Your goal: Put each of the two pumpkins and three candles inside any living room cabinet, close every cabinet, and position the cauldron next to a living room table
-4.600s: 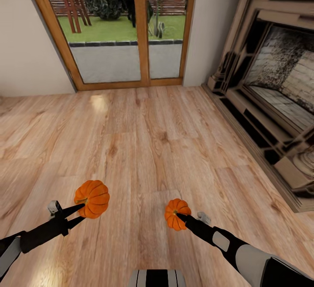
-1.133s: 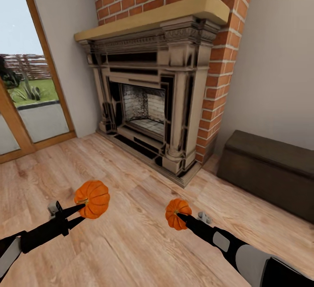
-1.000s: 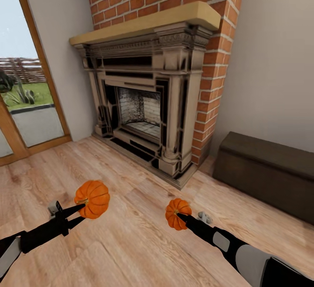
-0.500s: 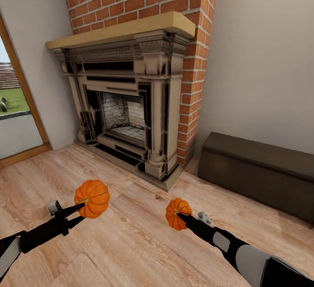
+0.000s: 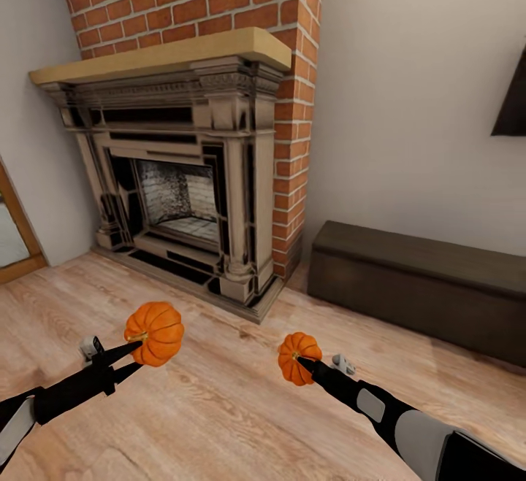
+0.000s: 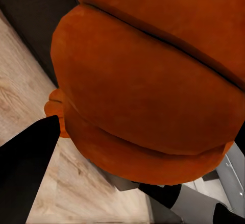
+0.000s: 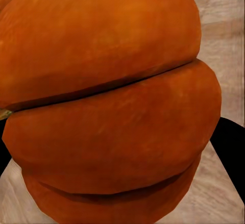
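My left gripper [image 5: 135, 355] is shut on a ribbed orange pumpkin [image 5: 155, 333], held above the wood floor at the lower left of the head view. That pumpkin [image 6: 153, 76] looms close in the left wrist view. My right gripper [image 5: 301, 364] is shut on the second, smaller pumpkin [image 5: 296, 357] at lower centre-right; its orange ribs [image 7: 107, 106] crowd the right wrist view. The long low dark-brown cabinet [image 5: 424, 284] stands against the right wall, its fronts shut. No candles or cauldron are in view.
A brick chimney with a dark ornate fireplace [image 5: 175, 196] and pale mantel shelf stands ahead at the left. A dark screen corner [image 5: 511, 101] hangs on the right wall above the cabinet. A door frame edge [image 5: 14, 240] shows at far left. Wood floor [image 5: 219, 408] lies between me and the cabinet.
The camera has turned right: glass doors slid out at the left, fireplace shifted left, the cabinet came further into view. Both grippers still hold their pumpkins in the same pose.
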Controlling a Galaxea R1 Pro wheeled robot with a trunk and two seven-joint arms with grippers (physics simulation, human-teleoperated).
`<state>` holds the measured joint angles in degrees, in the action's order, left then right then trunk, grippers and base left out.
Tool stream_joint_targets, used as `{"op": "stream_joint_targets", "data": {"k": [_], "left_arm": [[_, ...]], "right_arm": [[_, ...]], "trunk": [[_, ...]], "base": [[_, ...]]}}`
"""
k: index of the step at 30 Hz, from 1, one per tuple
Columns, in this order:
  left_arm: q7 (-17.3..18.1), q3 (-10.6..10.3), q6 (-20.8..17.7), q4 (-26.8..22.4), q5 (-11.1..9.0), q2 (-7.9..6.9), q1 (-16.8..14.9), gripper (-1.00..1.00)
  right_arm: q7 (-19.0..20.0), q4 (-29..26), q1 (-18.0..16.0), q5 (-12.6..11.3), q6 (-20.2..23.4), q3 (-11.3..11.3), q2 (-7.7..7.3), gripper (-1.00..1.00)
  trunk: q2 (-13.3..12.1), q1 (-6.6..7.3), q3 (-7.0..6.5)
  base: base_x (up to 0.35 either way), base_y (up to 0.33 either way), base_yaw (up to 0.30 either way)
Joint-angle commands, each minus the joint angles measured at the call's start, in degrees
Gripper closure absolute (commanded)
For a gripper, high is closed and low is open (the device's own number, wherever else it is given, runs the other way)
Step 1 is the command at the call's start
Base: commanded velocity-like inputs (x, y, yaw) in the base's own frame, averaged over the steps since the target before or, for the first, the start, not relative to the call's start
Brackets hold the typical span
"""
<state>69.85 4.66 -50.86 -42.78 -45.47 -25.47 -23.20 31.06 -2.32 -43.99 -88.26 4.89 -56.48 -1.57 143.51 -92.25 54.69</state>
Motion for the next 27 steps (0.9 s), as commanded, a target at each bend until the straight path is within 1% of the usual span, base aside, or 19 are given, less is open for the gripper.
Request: {"op": "stream_joint_targets", "data": {"k": [1,27], "left_arm": [[-0.07,0.00,-0.38,-0.03,-0.24,-0.02,0.00,1.00],[-0.20,-0.09,-0.38,-0.03,-0.25,0.07,0.00,1.00]], "right_arm": [[0.06,-0.05,-0.05,-0.78,0.41,0.14,-0.01,1.00],[-0.03,0.04,-0.05,-0.78,0.39,0.14,-0.01,1.00]], "trunk": [[0.02,0.01,-0.01],[0.02,0.01,-1.51]], "base": [[0.000,0.000,-0.242],[0.000,0.000,-0.242]]}}
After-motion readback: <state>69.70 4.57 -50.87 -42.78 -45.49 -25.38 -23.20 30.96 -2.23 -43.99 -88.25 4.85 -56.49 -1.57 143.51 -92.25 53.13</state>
